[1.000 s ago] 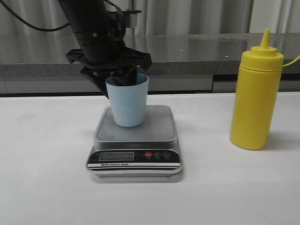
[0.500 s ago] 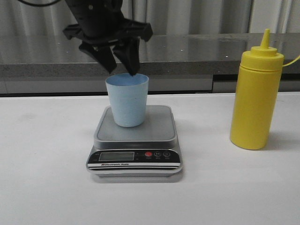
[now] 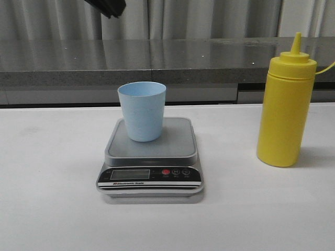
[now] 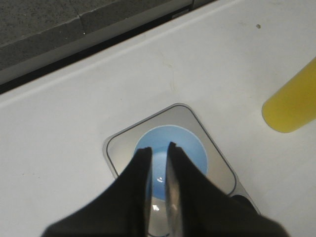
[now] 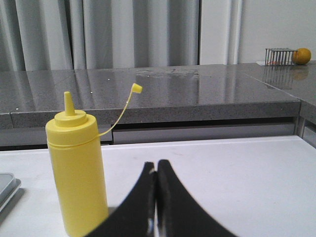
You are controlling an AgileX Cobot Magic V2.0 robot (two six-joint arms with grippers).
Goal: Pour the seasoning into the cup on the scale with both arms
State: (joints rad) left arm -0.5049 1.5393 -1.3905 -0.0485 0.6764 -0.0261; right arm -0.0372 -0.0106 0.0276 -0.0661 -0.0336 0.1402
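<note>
The pale blue cup [image 3: 142,110] stands upright on the silver platform of the digital kitchen scale [image 3: 151,159], toward its back left, on the white table [image 3: 52,198]. The yellow squeeze bottle [image 3: 286,104] stands upright on the table well to the right of the scale, its nozzle uncapped. The left end effector [image 4: 157,150] hangs high above the cup, fingers nearly together and empty. The right end effector [image 5: 156,168] is clenched on nothing, well back from the bottle.
</note>
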